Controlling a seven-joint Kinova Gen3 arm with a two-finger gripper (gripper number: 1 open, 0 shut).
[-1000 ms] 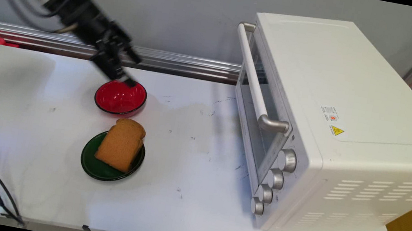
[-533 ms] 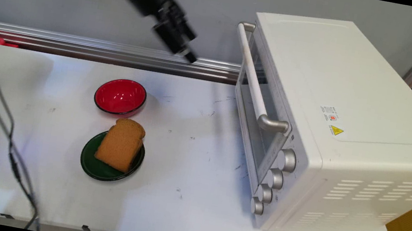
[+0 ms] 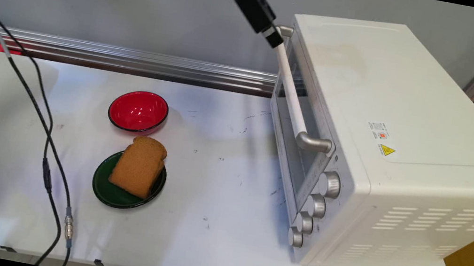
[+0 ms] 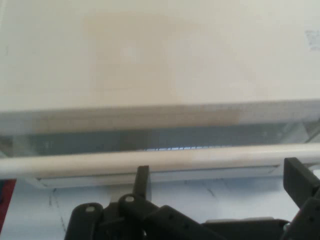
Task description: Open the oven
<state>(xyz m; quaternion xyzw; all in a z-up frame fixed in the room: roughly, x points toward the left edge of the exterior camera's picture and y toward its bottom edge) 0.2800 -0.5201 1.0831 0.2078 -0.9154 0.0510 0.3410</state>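
The gripper (image 3: 273, 39) hangs high at the oven (image 3: 387, 142) handle's (image 3: 290, 84) far end, jaws spread wide, empty. Left of the oven, bread (image 3: 138, 166) lies on a plate (image 3: 106, 191); the bowl (image 3: 138, 111) holds nothing.

A white metal toaster oven (image 3: 397, 144) stands at the table's (image 3: 210, 243) right; a red round bowl (image 3: 138, 111) sits left, behind a green plate (image 3: 106, 191) bearing a brown bread slice (image 3: 138, 166). The black gripper (image 3: 272, 37) hangs at the oven handle's (image 3: 291, 91) far end.
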